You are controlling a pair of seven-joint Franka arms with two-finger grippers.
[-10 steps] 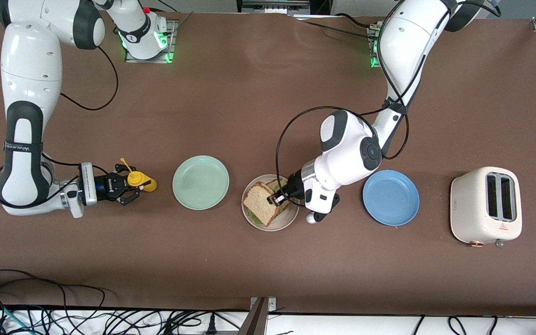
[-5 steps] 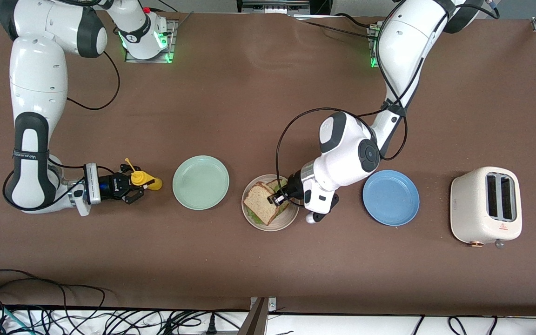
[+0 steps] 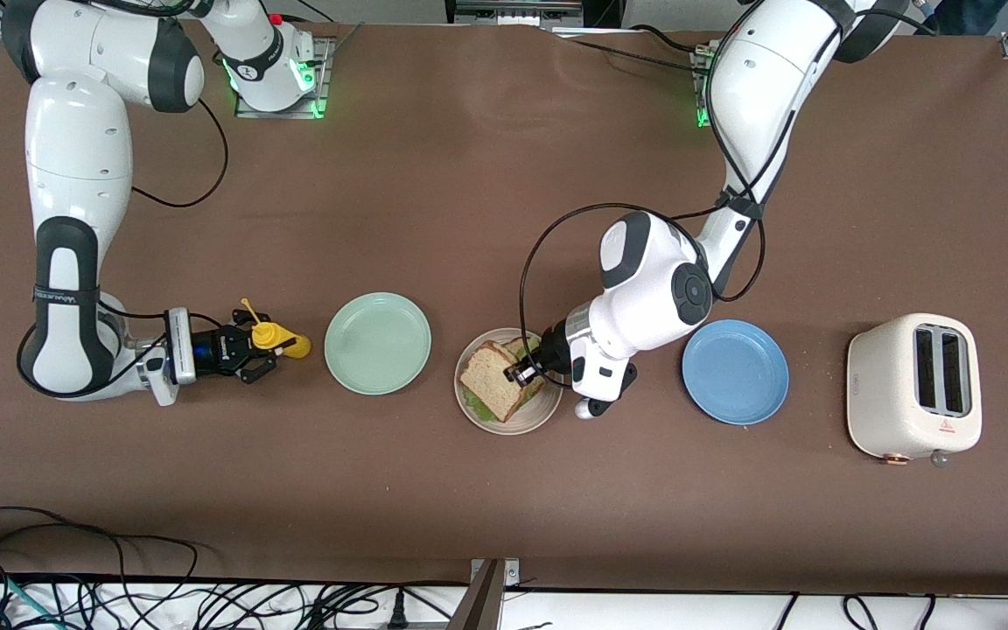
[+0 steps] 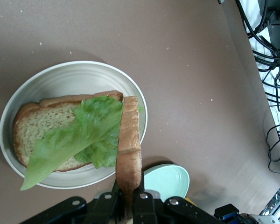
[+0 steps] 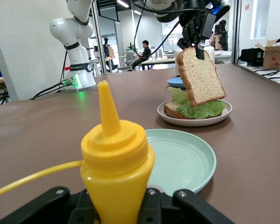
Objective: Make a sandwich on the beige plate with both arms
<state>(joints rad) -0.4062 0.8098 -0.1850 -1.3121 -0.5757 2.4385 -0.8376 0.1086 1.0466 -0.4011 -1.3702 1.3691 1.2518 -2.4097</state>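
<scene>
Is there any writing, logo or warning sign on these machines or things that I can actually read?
Nothing reads clearly.
Right arm: a band of white lettering, too blurred to read.
Right gripper: small white lettering, too small to read.
Toaster: a red triangle warning sign with tiny red text under it, unreadable.

A brown surface [image 3: 434,175] is filling the room's middle, black cables [image 3: 119,595] are trailing along its edge, ceiling lights [image 5: 126,3] are glowing.
</scene>
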